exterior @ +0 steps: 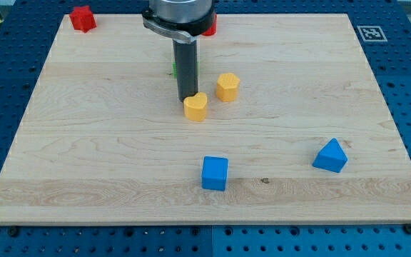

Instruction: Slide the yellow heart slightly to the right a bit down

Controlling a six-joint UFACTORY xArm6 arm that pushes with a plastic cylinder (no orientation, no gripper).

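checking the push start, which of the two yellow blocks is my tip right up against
The yellow heart, the lower-left of the two. My tip sits at its upper-left edge. The other yellow block, a hexagon-like one, stands apart to the view's upper right.

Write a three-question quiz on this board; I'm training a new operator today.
1. True or false: my tip is at the upper-left edge of the yellow heart.
2. How many blue blocks are on the board?
3. Which lies nearer the view's right: A) the blue cube, B) the blue triangle?

Key: 1 true. 2 two. 3 B.
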